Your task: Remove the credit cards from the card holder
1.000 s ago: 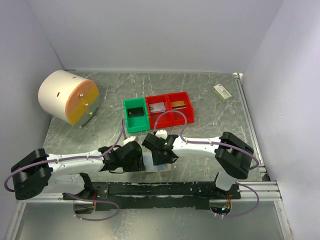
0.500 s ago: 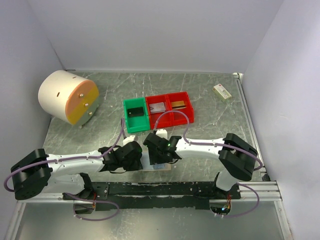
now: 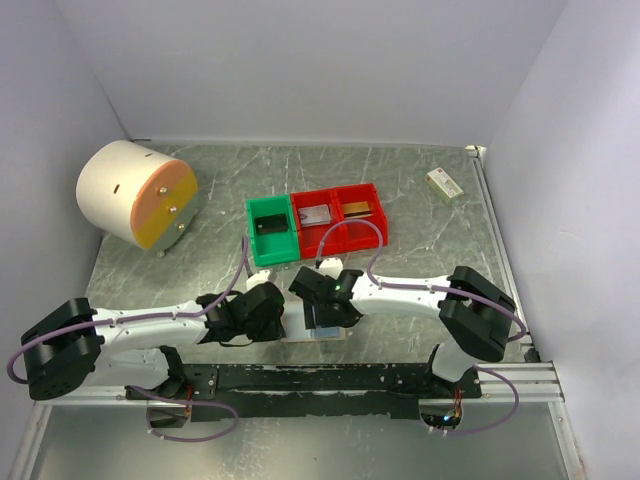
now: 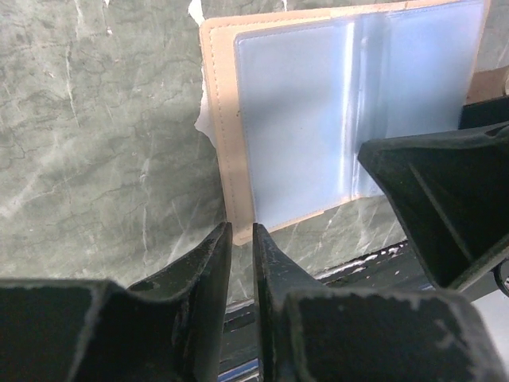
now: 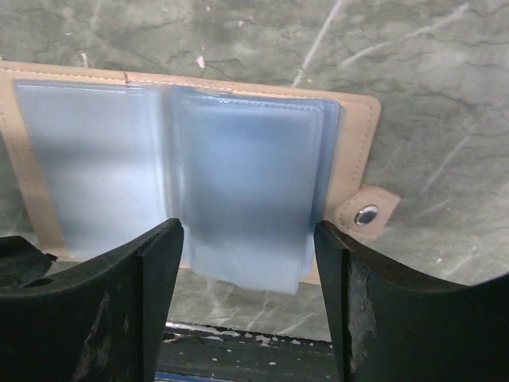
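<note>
Spanning the view was the marbled table, with a drum lying on its side at far left. Both arms met at the near edge over the holder, which lay open and flat, pale sleeves up, tab on the table. Left gripper: fingers almost together at the holder's tan edge; could not tell if it was nipped. Right gripper: fingers wide apart, straddling the sleeves. Beyond the holder sat a green bin with the dark card, and red bins with the grey card and gold card. A box lay far right.
</note>
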### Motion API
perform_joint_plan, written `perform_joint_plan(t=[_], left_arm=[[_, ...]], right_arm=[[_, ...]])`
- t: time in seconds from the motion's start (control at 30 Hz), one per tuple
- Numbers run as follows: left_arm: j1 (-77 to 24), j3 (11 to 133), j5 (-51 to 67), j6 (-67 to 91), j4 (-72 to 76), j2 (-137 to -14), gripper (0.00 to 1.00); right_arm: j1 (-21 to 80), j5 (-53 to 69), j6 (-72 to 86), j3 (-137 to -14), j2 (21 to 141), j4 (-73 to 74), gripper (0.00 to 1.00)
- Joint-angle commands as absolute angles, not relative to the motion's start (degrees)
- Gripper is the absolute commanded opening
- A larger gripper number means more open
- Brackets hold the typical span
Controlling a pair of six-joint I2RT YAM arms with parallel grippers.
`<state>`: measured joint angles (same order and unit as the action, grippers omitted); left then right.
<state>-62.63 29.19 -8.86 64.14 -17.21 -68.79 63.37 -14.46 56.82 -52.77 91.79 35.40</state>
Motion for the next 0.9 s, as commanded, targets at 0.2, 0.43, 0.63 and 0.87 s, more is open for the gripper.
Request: perform_joint_plan(t=[0.2, 0.43, 0.63, 0.87], left_arm=[[-63.0, 30.1, -10.9, 64.9, -18.6, -68.4, 0.25], [-63.1, 28.9, -10.3, 65.7, -18.0, -66.9, 0.20], [-63.2, 29.3, -11.0, 65.9, -18.9, -66.2, 0.18], [-63.1, 29.7, -11.3, 65.6, -19.5, -66.0, 0.17]], right_arm=[[63.0, -15.1, 56.0, -52.3, 93.4, 36.7, 0.70], [63.0, -12.2, 53.7, -52.7, 95.6, 32.7, 0.53], [62.9, -10.5, 52.7, -52.7, 94.3, 29.6, 0.49], [62.5, -8.4, 52.1, -50.8, 92.0, 26.1, 0.38]])
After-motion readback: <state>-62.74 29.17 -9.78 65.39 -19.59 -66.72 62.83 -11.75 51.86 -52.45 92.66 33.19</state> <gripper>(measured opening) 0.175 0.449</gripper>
